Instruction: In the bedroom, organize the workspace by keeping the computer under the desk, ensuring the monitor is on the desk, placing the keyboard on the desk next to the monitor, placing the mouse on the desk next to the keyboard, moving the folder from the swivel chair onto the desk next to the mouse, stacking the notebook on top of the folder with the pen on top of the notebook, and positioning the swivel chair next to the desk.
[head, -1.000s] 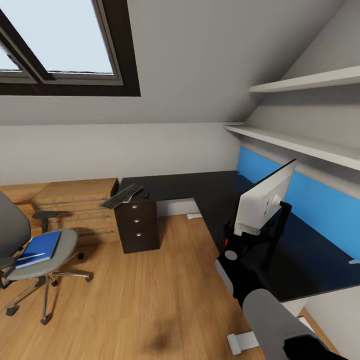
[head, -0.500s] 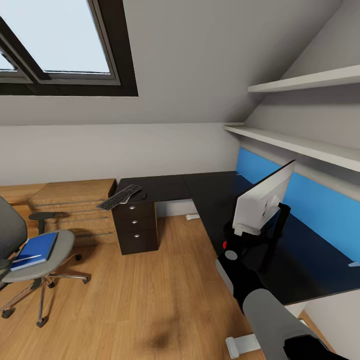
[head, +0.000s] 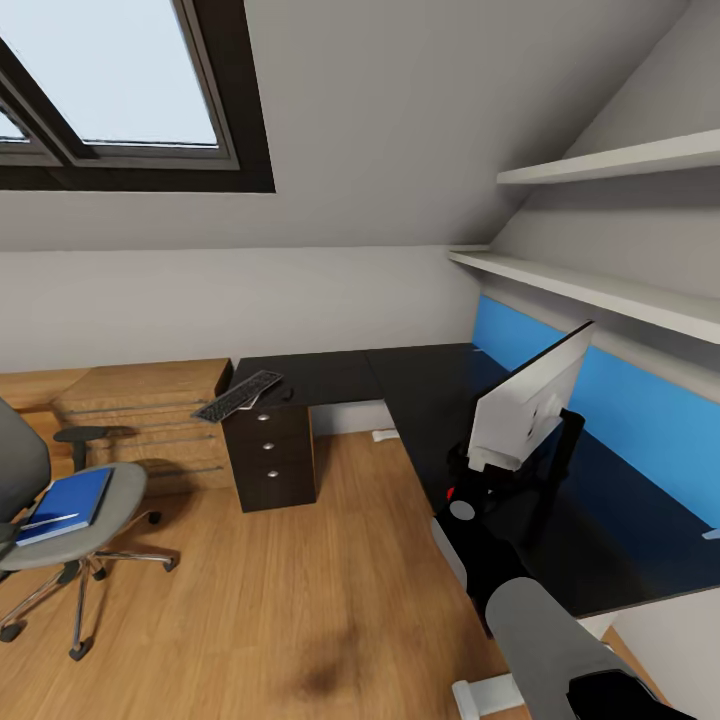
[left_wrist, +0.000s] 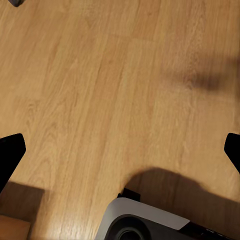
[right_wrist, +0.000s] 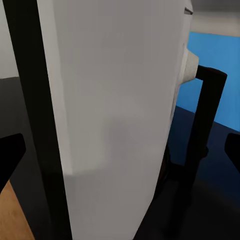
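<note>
The black L-shaped desk (head: 410, 385) fills the right side of the head view. On it stands the monitor (head: 528, 400), white back toward me, and my right arm (head: 545, 635) reaches up to its near lower corner. In the right wrist view that white back (right_wrist: 120, 100) is very close, and my right gripper (right_wrist: 120, 150) is open, its fingertips (right_wrist: 10, 155) wide apart. The keyboard (head: 240, 394) lies at the desk's far left end with the mouse (head: 288, 394) beside it. The swivel chair (head: 105, 490) carries the blue folder (head: 68, 497) and the white pen (head: 48, 520). My left gripper (left_wrist: 120, 150) hangs open over the floor. The computer is out of view.
A dark drawer unit (head: 272, 455) stands under the desk's left end, beside a light-wood chest (head: 150, 400). Two white shelves (head: 600, 290) and a blue wall panel (head: 625, 400) run behind the desk. Wood floor (head: 270, 580) lies between chair and desk. My base (left_wrist: 135, 225) shows below the left gripper.
The whole head picture has drifted a little, chair and drawer unit sliding left, so the camera moved. The monitor and my right arm keep their place in the picture.
</note>
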